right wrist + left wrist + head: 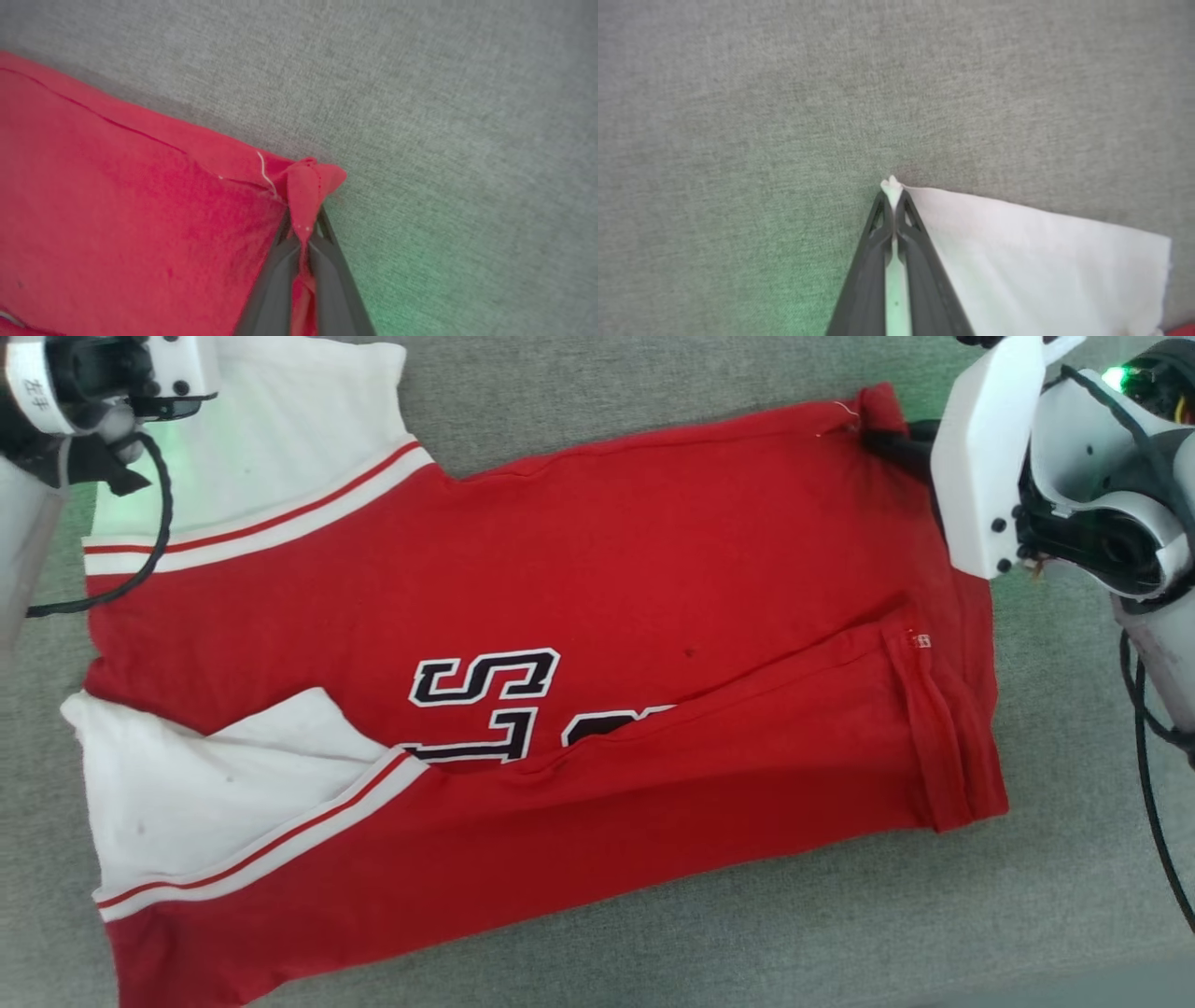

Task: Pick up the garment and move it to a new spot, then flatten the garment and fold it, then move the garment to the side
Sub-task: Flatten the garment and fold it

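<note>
Grey counter [653,392]: the garment's [653,569] sleeve corner is clamped by the left gripper's [892,198] closed jaws, its hem corner by the right gripper's [303,218].

lettering [485,705]: partly under folded flap [747,737] | garment [560,551]: lower-left corner cut off at head view's bottom edge

Soft matt cloth garment [653,569]; coarse grey woven table cover [653,933]; matt dark plastic fingers [924,280]; smooth white plastic casing [980,457]
</note>
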`<state>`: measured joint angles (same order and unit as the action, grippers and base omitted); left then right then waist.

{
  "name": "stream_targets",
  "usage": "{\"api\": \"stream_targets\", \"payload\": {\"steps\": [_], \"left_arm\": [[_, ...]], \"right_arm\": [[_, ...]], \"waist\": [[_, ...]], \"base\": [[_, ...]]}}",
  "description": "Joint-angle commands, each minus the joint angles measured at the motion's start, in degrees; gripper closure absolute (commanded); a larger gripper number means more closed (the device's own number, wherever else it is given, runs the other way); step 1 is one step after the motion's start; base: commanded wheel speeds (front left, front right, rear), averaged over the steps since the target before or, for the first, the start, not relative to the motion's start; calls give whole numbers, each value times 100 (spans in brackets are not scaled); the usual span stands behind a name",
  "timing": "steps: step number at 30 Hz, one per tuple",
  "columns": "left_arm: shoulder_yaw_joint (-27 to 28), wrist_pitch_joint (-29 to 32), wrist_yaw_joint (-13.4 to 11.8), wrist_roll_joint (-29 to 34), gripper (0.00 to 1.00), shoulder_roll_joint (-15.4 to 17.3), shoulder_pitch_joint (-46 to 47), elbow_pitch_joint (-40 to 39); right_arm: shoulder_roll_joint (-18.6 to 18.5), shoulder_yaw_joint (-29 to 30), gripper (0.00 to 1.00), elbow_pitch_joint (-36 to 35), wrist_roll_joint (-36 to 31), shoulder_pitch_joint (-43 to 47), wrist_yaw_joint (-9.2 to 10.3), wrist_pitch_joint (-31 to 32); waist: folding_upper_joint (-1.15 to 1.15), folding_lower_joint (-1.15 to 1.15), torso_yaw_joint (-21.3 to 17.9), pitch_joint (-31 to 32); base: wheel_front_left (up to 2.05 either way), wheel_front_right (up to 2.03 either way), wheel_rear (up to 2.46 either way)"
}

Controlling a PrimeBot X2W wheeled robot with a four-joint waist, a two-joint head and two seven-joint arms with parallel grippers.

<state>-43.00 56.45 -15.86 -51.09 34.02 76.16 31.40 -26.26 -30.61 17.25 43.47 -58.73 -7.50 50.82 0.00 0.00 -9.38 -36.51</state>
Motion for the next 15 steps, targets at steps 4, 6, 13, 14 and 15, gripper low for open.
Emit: {"api": "stream_targets", "payload": {"steps": [4, 6, 13, 14, 15], "left_arm": [[-54, -91, 144, -108, 100, -131, -169, 70], [-31, -131, 185, -104, 100, -77, -113, 5], [-13, 7, 283, -226, 100, 97, -239, -551], [0, 26, 267, -253, 100, 145, -286, -687], [6, 45, 241, -267, 100, 188, -348, -807]], "right_arm": [[-198, 5, 100, 21, 84, 181, 4, -216], [-333, 78, 100, -73, 80, 243, 4, -373], [-682, 397, 100, -548, 162, 756, 3, -696], [-735, 446, 100, -656, 185, 856, 3, -716], [-791, 500, 100, -763, 185, 958, 3, -717]], "waist": [[0, 0, 161, 200], [0, 0, 229, 309], [0, 0, 477, 726], [0, 0, 509, 778], [0, 0, 542, 828]], "base": [[0, 0, 0], [0, 0, 0], [0, 0, 0], [0, 0, 0], [0, 0, 0]]}}
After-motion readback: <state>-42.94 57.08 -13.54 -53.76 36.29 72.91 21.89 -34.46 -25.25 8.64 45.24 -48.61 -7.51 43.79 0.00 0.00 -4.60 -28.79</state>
